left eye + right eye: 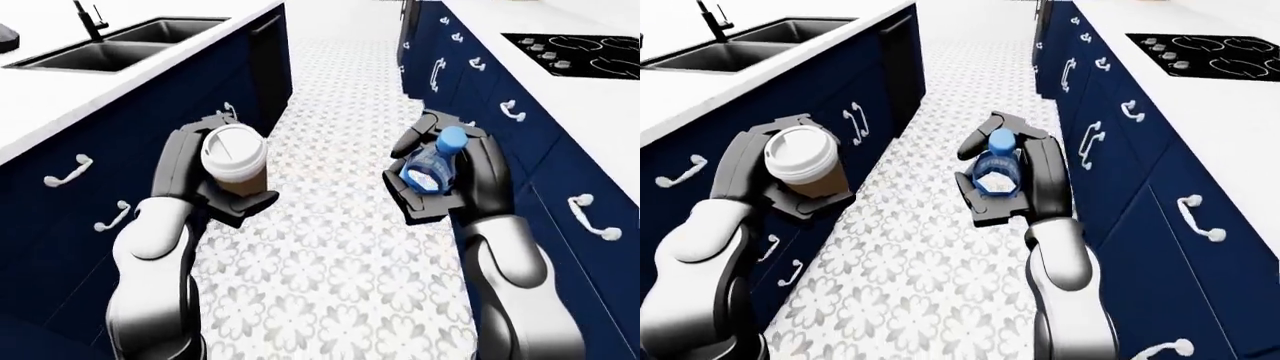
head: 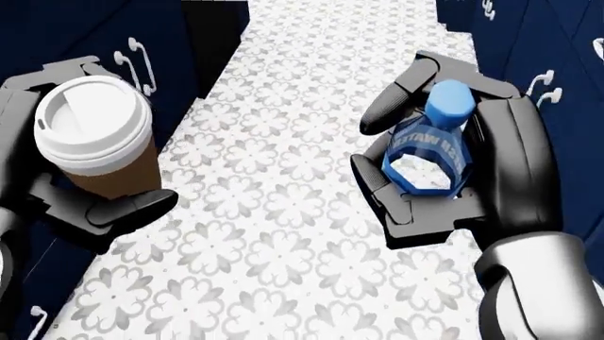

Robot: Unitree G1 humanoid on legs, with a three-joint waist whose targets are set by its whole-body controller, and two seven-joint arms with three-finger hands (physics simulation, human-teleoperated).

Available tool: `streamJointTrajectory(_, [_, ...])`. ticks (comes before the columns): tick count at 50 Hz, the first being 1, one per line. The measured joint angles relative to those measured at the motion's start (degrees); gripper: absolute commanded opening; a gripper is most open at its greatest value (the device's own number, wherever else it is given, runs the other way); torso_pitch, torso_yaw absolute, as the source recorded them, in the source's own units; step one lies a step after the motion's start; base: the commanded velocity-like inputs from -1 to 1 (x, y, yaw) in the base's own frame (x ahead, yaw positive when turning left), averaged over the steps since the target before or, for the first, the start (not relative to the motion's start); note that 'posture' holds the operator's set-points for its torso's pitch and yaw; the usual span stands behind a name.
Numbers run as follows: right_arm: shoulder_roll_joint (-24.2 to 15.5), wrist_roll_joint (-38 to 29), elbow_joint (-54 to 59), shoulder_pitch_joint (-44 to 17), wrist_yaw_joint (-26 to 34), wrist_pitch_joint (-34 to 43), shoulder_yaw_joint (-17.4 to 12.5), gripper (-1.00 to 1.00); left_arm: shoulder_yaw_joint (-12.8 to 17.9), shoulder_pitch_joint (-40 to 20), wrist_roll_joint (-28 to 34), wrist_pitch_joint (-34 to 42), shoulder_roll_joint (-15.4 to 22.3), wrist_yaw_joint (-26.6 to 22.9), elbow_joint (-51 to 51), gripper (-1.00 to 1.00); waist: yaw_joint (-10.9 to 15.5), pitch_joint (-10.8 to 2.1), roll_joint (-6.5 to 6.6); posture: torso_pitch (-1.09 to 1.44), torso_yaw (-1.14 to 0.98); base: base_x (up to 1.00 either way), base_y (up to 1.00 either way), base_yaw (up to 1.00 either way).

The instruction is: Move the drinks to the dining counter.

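A brown paper coffee cup (image 2: 99,138) with a white lid stands upright in my left hand (image 2: 66,177), whose black fingers close round it at the left of the head view. My right hand (image 2: 453,170) is shut on a blue water bottle (image 2: 430,149) with a blue cap, held at the right of the head view. The two eye views show both hands raised side by side over the aisle floor, the coffee cup (image 1: 235,159) on the left and the water bottle (image 1: 432,163) on the right.
I stand in an aisle of patterned white floor tiles (image 1: 340,247) between two runs of navy cabinets. The left counter holds a black sink (image 1: 125,45) with a faucet. The right counter (image 1: 1230,112) carries a black cooktop (image 1: 580,54). White handles stick out from the cabinet fronts (image 1: 1140,225).
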Motion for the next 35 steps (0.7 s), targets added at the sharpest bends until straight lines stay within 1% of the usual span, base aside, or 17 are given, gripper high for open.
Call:
streamJointTrajectory(4, [-0.04,0.09,-0.13,0.21,0.07,-0.22,-0.24,-1.00,-0.19,-0.26,0.14,-0.49,-0.02,0.02,-0.72,-1.00,-0.53,-0.11,3.55,0.00,0.00,0.00,0.00,1.00])
streamJointTrajectory(6, [-0.03,0.05,-0.05,-0.24,-0.02,-0.22,-0.25,-1.00,-0.19,-0.41,0.20,-0.47,0.07,-0.01,-0.79,-1.00,-0.28,-0.58,5.74,0.00,0.00,0.00,0.00,1.00])
streamJointTrajectory(8, [0.51,0.23,0.11,-0.22,0.05,-0.11,0.68,-1.00,0.37,-0.01,0.41,-0.40,0.26,0.09,-0.22,-1.00,0.80,-0.16,5.14,0.00,0.00,0.00,0.00,1.00])
streamJointTrajectory(10, [0.58,0.87,0.69,0.12,0.56,0.07,1.78,-1.00,0.99,0.86,0.79,-0.02,0.20,0.31,0.38,-1.00,1.87,-0.67,4.82,0.00,0.00,0.00,0.00,1.00])
streamJointTrajectory(11, [0.55,1.10,0.79,0.22,0.77,0.20,1.95,-1.00,1.07,0.83,0.89,0.16,0.16,0.38,0.56,-1.00,2.09,-0.88,4.18,0.00,0.00,0.00,0.00,1.00])
streamJointTrajectory(12, [0.52,1.20,0.72,0.18,0.88,0.36,1.96,-1.00,1.07,0.65,0.92,0.32,0.17,0.38,0.44,-1.00,2.16,-0.92,3.31,0.00,0.00,0.00,0.00,1.00])
streamJointTrajectory(14, [0.47,1.16,0.12,-0.06,0.88,0.52,1.65,-1.00,0.90,0.28,0.87,0.50,0.20,0.26,-0.45,-1.00,1.99,-0.45,1.57,0.00,0.00,0.00,0.00,1.00])
streamJointTrajectory(18, [0.46,0.83,-1.10,-0.58,0.61,0.29,1.34,-1.00,0.92,0.12,0.51,0.22,0.18,0.09,-0.93,-1.00,1.16,0.41,-1.26,0.00,0.00,0.00,0.00,1.00])
streamJointTrajectory(19, [0.43,0.81,-1.20,-0.65,0.59,0.09,1.29,-1.00,0.90,-0.11,0.46,0.36,0.25,0.07,-0.90,-1.00,1.00,0.32,-2.30,0.00,0.00,0.00,0.00,1.00])
streamJointTrajectory(20, [0.34,0.75,-1.30,-0.75,0.53,-0.12,1.04,-1.00,0.76,-0.59,0.38,0.42,0.26,0.04,-0.88,-1.00,0.42,-0.22,-3.75,0.00,0.00,0.00,0.00,1.00])
streamJointTrajectory(21, [0.07,0.68,-1.08,-0.46,0.47,-0.32,0.69,-1.00,0.42,-0.31,0.30,0.22,-0.22,0.07,-0.95,-1.00,-0.31,-0.14,-3.26,0.00,0.00,0.00,0.00,1.00])
streamJointTrajectory(22, [0.09,0.50,-0.76,0.08,0.36,-0.30,0.33,-1.00,-0.05,0.14,0.04,0.13,-0.37,-0.05,-0.78,-1.00,-0.32,0.02,-3.33,0.00,0.00,0.00,0.00,1.00])
streamJointTrajectory(24, [0.11,0.13,-0.31,0.47,0.08,-0.01,-0.12,-1.00,-0.40,0.43,-0.48,0.30,-0.33,-0.38,-0.26,-1.00,0.10,-0.30,-3.43,0.00,0.00,0.00,0.00,1.00])
streamJointTrajectory(26, [0.04,-0.04,-0.09,0.02,-0.07,0.33,-0.16,-1.00,-0.10,0.20,-0.55,0.68,-0.11,-0.44,-0.35,-1.00,0.21,-0.40,-2.12,0.00,0.00,0.00,0.00,1.00])
streamJointTrajectory(32, [-0.03,-0.05,-0.21,0.23,-0.09,0.06,-0.06,-1.00,-0.03,-0.33,-0.38,-0.03,-0.09,-0.07,-1.07,-1.00,-0.56,-0.11,3.40,0.00,0.00,0.00,0.00,1.00])
streamJointTrajectory(34, [-0.03,-0.06,-0.16,0.01,-0.07,-0.06,-0.06,-1.00,-0.13,-0.37,-0.44,-0.05,-0.05,-0.10,-1.09,-1.00,-0.47,-0.47,5.49,0.00,0.00,0.00,0.00,1.00])
streamJointTrajectory(35, [0.23,0.00,-0.08,-0.14,-0.05,-0.29,0.15,-1.00,0.08,-0.36,-0.41,-0.10,0.18,-0.07,-1.05,-1.00,0.00,-0.74,5.83,0.00,0.00,0.00,0.00,1.00])
